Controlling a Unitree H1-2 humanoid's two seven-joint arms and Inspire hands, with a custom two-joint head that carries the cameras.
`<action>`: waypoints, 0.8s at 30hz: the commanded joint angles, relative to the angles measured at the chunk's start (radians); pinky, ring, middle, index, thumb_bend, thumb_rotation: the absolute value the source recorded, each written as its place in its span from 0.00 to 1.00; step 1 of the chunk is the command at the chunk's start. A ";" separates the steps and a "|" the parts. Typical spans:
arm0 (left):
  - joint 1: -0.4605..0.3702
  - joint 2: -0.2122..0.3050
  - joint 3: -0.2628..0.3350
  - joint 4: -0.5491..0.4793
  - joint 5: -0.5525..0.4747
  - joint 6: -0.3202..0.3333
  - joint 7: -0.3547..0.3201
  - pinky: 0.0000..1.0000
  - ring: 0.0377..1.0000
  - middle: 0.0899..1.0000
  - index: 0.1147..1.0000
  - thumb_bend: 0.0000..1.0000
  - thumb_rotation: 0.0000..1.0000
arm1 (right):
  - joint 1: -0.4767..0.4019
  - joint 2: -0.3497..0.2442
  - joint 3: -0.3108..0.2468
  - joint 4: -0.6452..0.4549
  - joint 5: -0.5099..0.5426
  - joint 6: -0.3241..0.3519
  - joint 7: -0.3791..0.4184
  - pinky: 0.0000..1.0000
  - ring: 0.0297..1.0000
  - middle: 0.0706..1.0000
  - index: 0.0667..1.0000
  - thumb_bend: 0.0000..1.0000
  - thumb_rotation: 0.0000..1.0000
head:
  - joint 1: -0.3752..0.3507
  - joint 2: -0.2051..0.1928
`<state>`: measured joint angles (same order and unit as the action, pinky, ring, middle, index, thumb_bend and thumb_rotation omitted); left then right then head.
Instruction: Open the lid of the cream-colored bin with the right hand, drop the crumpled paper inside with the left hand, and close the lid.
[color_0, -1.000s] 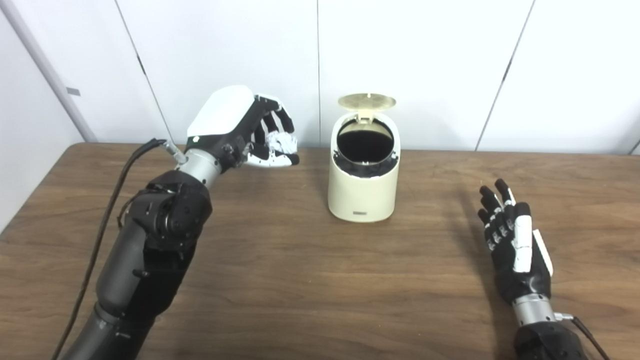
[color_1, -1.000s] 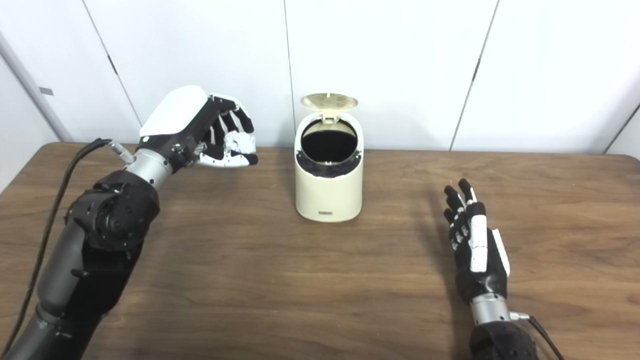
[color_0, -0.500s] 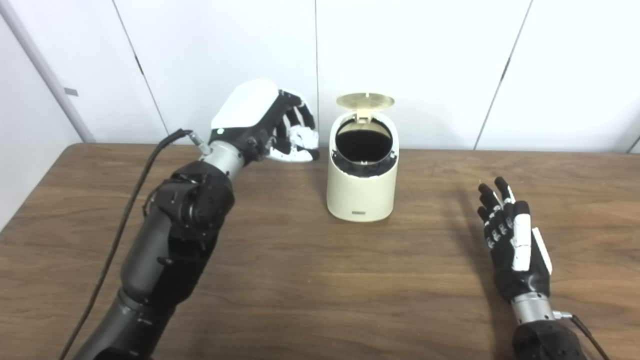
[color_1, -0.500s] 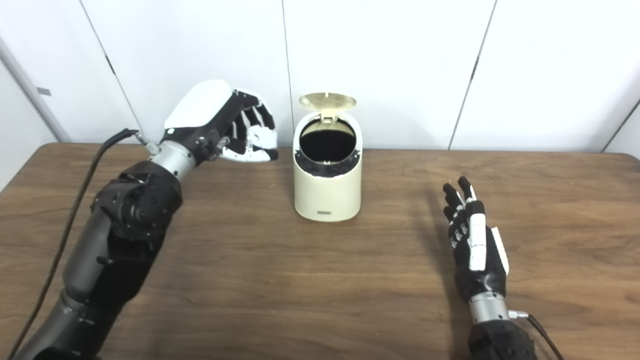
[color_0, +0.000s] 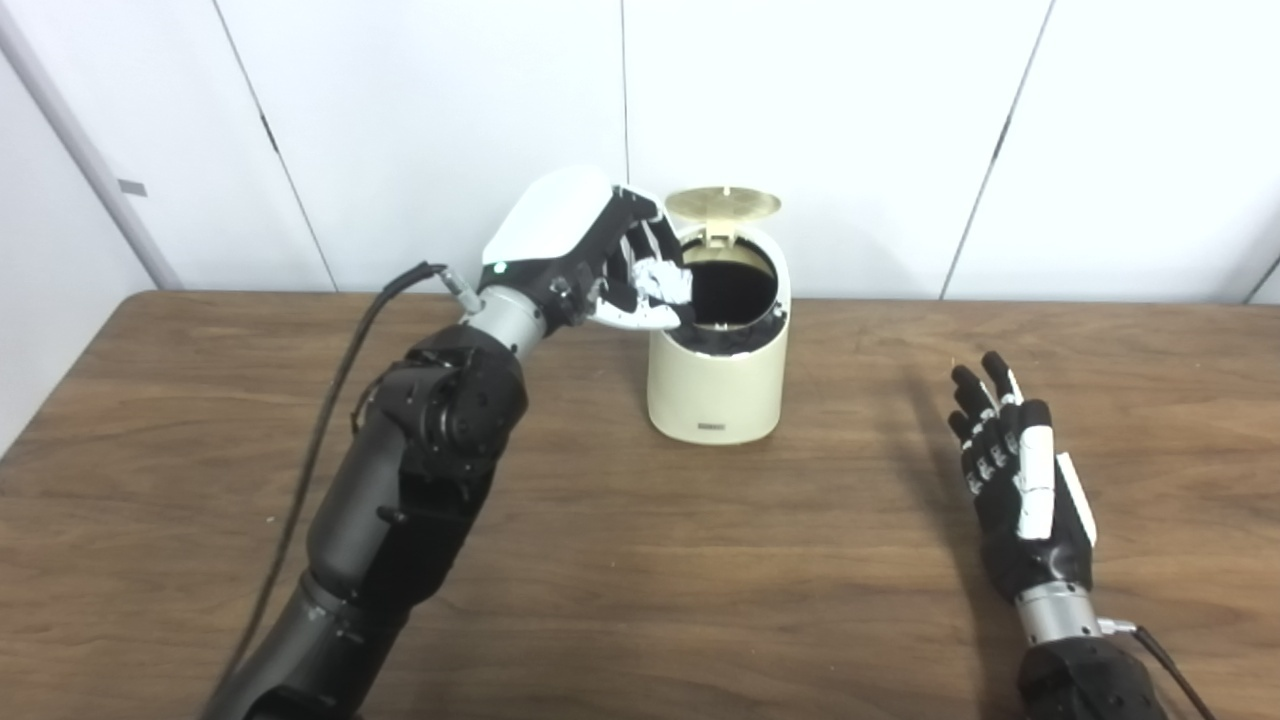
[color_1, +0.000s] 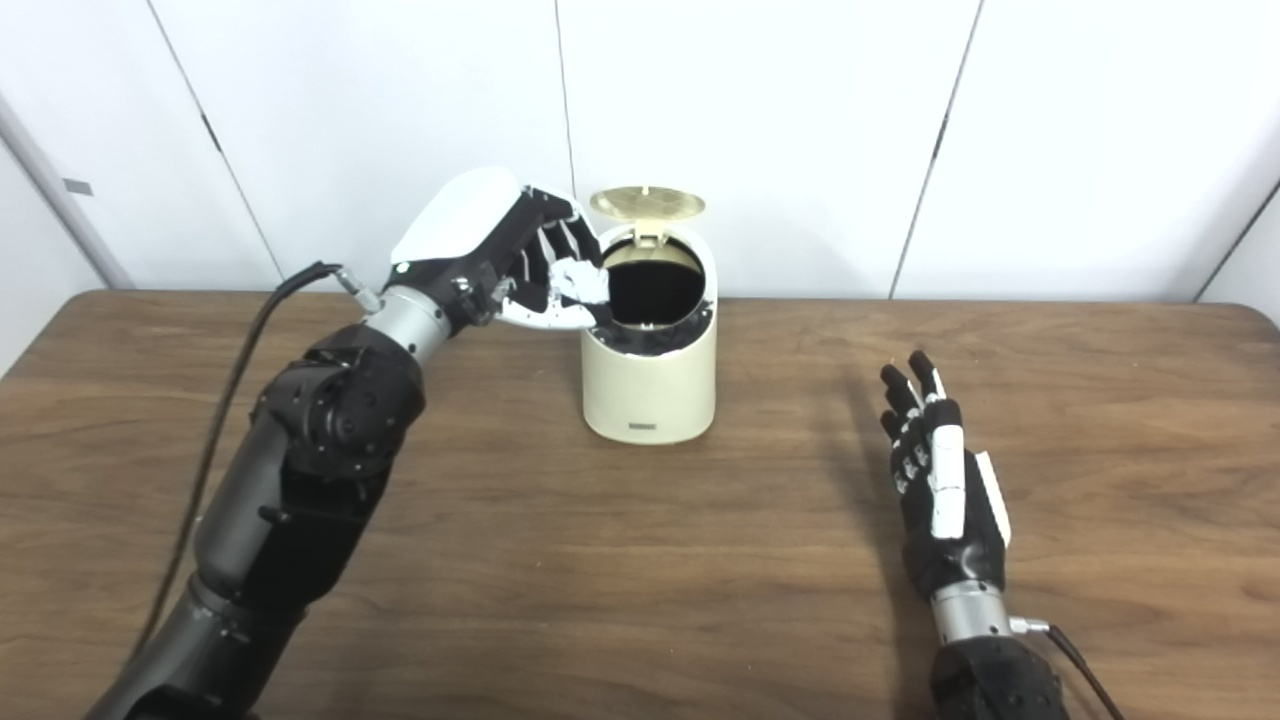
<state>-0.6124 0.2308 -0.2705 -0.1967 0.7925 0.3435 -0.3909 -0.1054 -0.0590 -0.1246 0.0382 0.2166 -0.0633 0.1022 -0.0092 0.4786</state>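
The cream-colored bin (color_0: 715, 385) stands at the back middle of the table, its round lid (color_0: 723, 203) tipped up and the dark opening showing. My left hand (color_0: 590, 255) is raised at the bin's left rim, shut on the white crumpled paper (color_0: 660, 280), which overlaps the edge of the opening. My right hand (color_0: 1020, 490) rests low over the table to the right of the bin, open, fingers spread and pointing away, holding nothing.
The wooden table (color_0: 620, 580) stretches across the view. A white panelled wall (color_0: 850, 130) rises right behind the bin. A black cable (color_0: 330, 400) runs along my left arm.
My left hand has carried the paper rightward from well left of the bin to its left rim. The right hand stays put. The camera has shifted slightly.
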 joint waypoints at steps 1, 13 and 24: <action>-0.068 -0.011 -0.002 0.001 0.013 -0.011 0.031 0.32 0.35 0.43 0.45 0.47 0.00 | 0.034 0.032 0.010 0.046 0.010 -0.022 -0.002 1.00 0.98 0.93 0.97 0.51 1.00 | -0.001 0.000; -0.111 -0.052 -0.011 0.080 0.013 0.011 0.047 0.35 0.35 0.42 0.47 0.47 0.00 | 0.041 0.042 0.019 0.044 -0.001 -0.024 -0.005 1.00 0.99 0.94 0.98 0.50 1.00 | -0.014 -0.001; -0.126 -0.068 -0.014 0.136 -0.002 0.000 0.096 0.33 0.35 0.44 0.49 0.47 0.00 | 0.048 0.039 0.020 0.034 -0.004 -0.020 -0.008 1.00 0.99 0.93 0.98 0.50 1.00 | -0.018 0.001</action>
<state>-0.6784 0.1652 -0.2897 -0.0449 0.7874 0.3651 -0.3325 -0.1033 -0.0502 -0.1179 0.0340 0.2075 -0.0648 0.0947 -0.0276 0.4786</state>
